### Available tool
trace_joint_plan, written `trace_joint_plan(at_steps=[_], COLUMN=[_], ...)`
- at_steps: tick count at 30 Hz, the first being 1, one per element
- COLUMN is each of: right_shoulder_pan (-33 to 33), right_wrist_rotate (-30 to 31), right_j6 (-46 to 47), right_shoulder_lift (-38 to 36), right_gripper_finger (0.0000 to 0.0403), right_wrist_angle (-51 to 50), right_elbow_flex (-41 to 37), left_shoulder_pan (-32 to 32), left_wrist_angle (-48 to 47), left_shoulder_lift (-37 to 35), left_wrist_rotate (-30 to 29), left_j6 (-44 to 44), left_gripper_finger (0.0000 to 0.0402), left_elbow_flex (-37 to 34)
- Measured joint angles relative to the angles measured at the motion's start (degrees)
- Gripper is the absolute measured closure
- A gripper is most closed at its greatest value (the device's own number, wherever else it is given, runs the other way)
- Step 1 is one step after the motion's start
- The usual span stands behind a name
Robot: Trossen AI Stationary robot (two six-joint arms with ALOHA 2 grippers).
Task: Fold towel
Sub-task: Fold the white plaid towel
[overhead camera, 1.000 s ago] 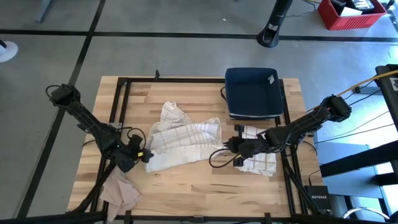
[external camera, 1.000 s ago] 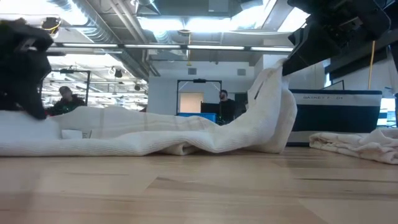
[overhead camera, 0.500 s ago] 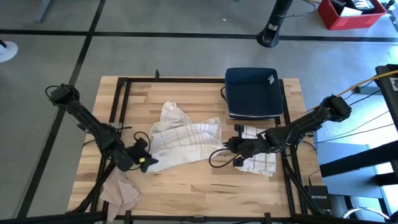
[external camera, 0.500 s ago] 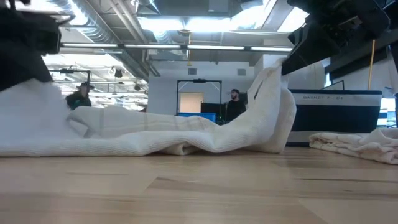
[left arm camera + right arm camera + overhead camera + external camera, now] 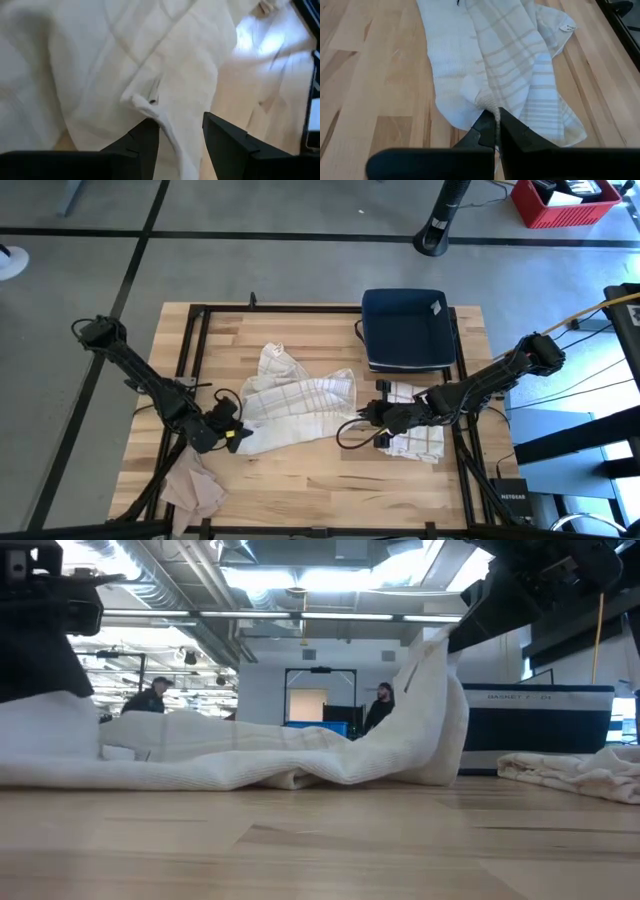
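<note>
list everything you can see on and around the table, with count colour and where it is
towel: 1, white with tan check lines, crumpled across the table's middle, one corner lifted
second towel: 1, white with tan stripes, folded at the table's right side
cloth: 1, beige, at the table's front left corner
basket: 1, dark blue, at the table's far right
table: 1, light wood with a black frame
bin: 1, red, on the floor beyond the table
people: 2, in dark clothes, far back in the room
left gripper: 1, dark, open around the towel's left edge
right gripper: 1, dark, shut on the towel's right corner
</note>
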Motion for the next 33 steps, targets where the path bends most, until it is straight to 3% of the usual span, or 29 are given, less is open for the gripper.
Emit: trace_joint_plan(at_steps=[4,10,15,20,24,33], right_shoulder_pan=[0.02,0.00,0.07,0.07,0.00,-2.19], right_wrist_rotate=[0.01,0.01,0.03,3.17,7.97,21.27], right_j6=[-0.04,-0.18,-0.59,-1.13,-4.17,-16.93], right_shoulder_lift=[0.00,0.00,-0.33,-2.37,-4.19,-6.75], right_gripper_finger=[0.0395,0.0395,0.0395,0.0395,0.0395,0.0395], right_wrist_angle=[-0.17,-0.28,-1.78,-12.46,-19.33,-21.21], right_elbow_flex=[0.00,0.00,0.70,7.92,14.71,29.01], left_shoulder_pan=[0.40,0.37,0.37,0.35,0.18,0.52], left_wrist_angle=[-1.01,-3.09,-4.94,-17.08,-26.01,-25.42], left_shoulder_lift=[0.02,0.07,-0.30,-2.59,-3.49,-3.77], left_wrist_rotate=[-0.09,-0.39,-1.97,-5.08,-15.18,-39.53], left_j6=[1.28,4.41,8.47,18.97,31.17,74.30], left_gripper_finger=[0.0289,0.0391,0.0399,0.0400,0.0400,0.0401], left_elbow_flex=[0.00,0.00,2.58,15.35,27.86,49.26])
